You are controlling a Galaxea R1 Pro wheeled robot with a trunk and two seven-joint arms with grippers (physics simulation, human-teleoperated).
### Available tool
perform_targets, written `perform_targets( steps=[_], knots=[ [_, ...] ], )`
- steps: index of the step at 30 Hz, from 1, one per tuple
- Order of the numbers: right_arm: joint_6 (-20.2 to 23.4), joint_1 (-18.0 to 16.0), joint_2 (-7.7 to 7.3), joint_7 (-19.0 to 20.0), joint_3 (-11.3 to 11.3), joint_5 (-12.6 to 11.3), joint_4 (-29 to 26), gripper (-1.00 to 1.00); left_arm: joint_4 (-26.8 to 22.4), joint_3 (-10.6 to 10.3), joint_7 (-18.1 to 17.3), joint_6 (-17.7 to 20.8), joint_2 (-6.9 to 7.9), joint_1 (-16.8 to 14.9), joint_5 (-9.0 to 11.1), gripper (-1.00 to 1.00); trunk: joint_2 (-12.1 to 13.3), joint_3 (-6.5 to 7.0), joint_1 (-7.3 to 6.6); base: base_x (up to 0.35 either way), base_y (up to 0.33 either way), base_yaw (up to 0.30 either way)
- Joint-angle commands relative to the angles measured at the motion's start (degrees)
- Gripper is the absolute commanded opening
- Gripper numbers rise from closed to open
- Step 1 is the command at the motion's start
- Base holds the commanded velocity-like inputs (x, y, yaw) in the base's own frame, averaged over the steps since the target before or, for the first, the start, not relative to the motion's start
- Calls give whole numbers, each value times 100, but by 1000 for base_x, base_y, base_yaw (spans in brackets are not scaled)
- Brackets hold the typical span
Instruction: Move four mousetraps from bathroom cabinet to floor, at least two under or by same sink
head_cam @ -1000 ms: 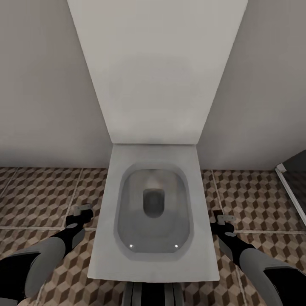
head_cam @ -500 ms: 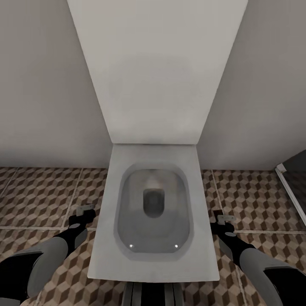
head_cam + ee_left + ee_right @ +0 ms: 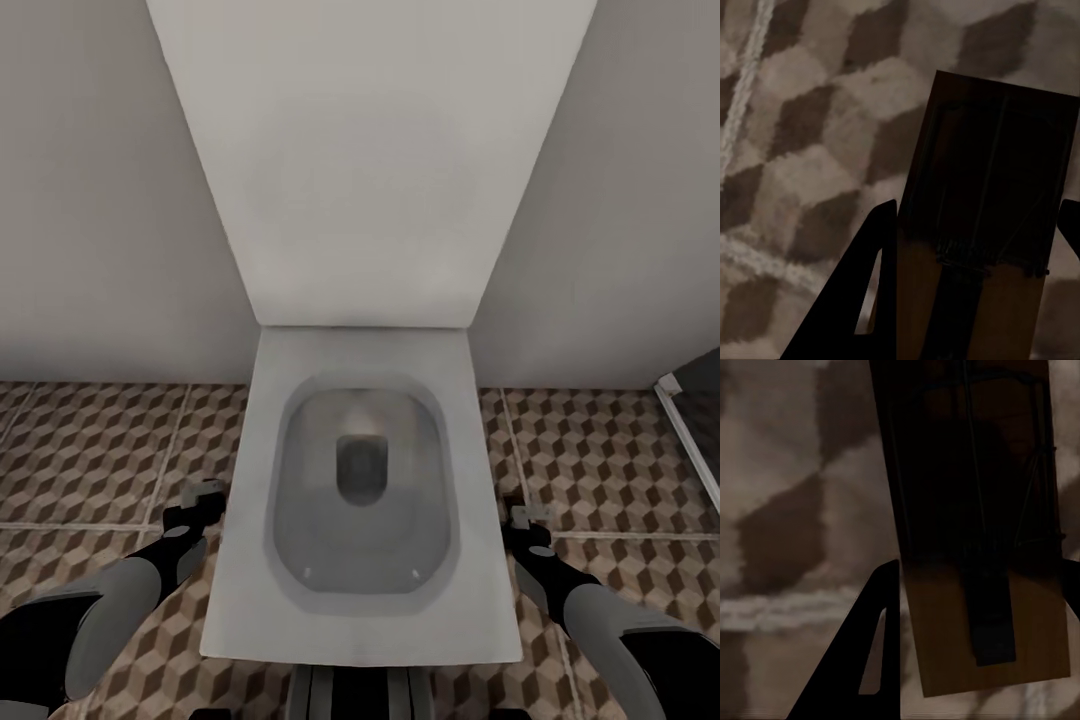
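I face a white toilet on the bathroom floor. My left gripper, left of the bowl, pinches a mousetrap between its fingers; my right gripper, right of it, pinches a second mousetrap.

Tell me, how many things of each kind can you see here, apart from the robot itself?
Mousetraps: 2, one between the left jaws, one between the right jaws.
Toilets: 1, white, lid up.
Total: 3, over the cube-patterned bathroom floor.
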Motion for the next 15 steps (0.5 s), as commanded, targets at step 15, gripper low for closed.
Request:
perform_targets(
  steps=[15],
  knots=[
    [-70, -3, 0, -12, 50, -69, 5, -100, 6, 33, -12, -64, 19, -3, 31, -100, -7, -92, 9, 0, 0, 0]
  ],
)
